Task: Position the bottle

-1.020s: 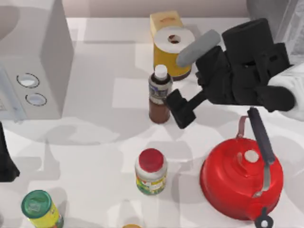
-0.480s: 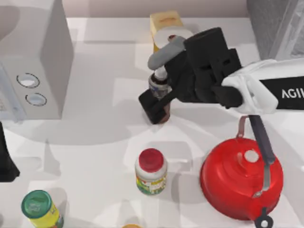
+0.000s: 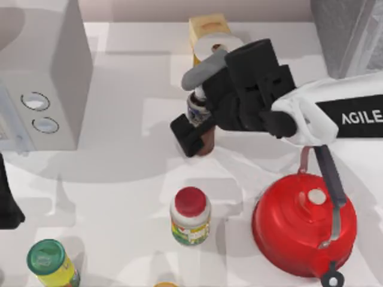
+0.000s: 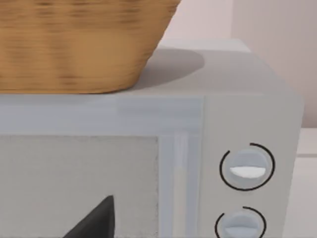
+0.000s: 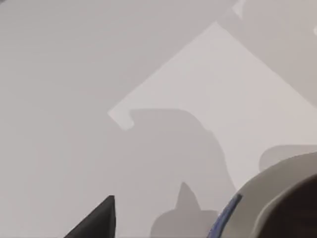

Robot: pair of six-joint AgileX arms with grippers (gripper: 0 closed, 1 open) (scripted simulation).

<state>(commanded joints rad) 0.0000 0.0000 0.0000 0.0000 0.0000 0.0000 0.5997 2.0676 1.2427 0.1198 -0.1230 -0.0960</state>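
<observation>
Now the right gripper [image 3: 197,128] is around the upright brown bottle [image 3: 206,139], just in front of the yellow box [image 3: 203,30]; whether it is clenched, I cannot tell

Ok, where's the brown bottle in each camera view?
Top view: bottle upper middle, at the right tool.
Left wrist view: microwave and basket instead.
Right wrist view: probably the curved shape at the edge.
Shared landmark: microwave, top view's left, near the parked left arm.

White table [image 3: 119,191] crossed by soft shadows; pale pinkish wall [image 3: 197,9] along the frame's top edge
</observation>
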